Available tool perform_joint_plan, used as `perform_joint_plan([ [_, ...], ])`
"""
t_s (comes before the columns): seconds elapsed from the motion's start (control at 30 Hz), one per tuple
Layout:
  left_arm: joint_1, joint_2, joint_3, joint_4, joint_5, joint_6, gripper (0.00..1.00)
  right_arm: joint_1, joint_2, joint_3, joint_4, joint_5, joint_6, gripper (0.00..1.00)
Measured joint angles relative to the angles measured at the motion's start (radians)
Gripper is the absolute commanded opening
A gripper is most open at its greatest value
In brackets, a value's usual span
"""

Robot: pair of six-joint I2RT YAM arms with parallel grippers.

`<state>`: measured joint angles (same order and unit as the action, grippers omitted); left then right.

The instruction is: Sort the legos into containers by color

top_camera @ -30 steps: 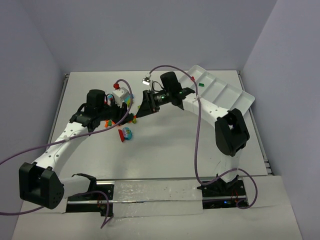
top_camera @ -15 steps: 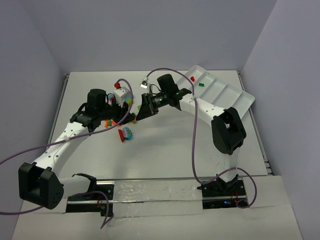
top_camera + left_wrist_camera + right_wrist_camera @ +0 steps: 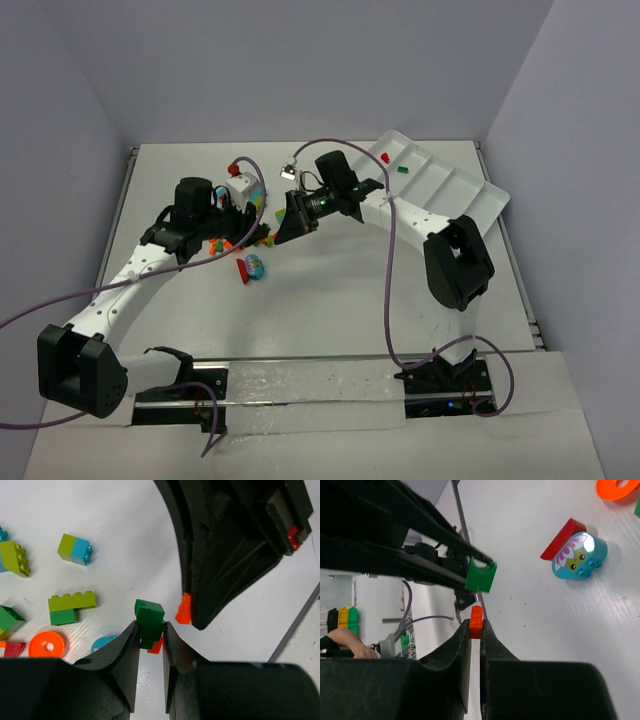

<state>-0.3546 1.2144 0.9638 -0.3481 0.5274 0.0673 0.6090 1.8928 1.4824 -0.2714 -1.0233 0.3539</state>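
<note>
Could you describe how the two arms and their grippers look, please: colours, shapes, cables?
The left arm and right arm have white links and bulky black joint housings. A purple cable runs loosely along each. The left gripper and right gripper are matte black, with two curved fingers tapering to narrow tips.

Robotics lab cell, plain lilac walls (image 3: 300, 70) beyond the jaws, white tabletop (image 3: 330, 300) beneath them, purple cables (image 3: 391, 300), mounting rail (image 3: 300, 386) behind.
</note>
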Motion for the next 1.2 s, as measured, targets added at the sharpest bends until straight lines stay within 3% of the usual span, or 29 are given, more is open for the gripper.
perform_joint_plan([
  [0.2,0.006,0.012,0.0,0.019,-0.075,-0.003,0.0,-0.029,-0.036,-0.037,-0.074,-0.013,-0.09,0.0],
  [0.33,0.017,0.042,0.022,0.029,-0.088,-0.02,0.0,-0.144,-0.047,-0.027,-0.173,0.06,-0.181,0.0],
  [0.57,0.021,0.104,0.096,0.062,-0.102,-0.046,0.0,-0.509,0.029,0.206,-0.34,0.4,-0.309,0.0],
  [0.7,0.021,0.131,0.126,0.076,-0.102,-0.073,0.0,-0.637,0.124,0.373,-0.392,0.596,-0.358,0.0],
  [1.0,0.021,0.155,0.138,0.083,-0.112,-0.087,0.0,-0.702,0.391,0.6,-0.463,0.845,-0.389,0.0],
  [1.2,0.021,0.158,0.138,0.085,-0.117,-0.087,0.0,-0.71,0.476,0.672,-0.478,0.944,-0.389,0.0],
])
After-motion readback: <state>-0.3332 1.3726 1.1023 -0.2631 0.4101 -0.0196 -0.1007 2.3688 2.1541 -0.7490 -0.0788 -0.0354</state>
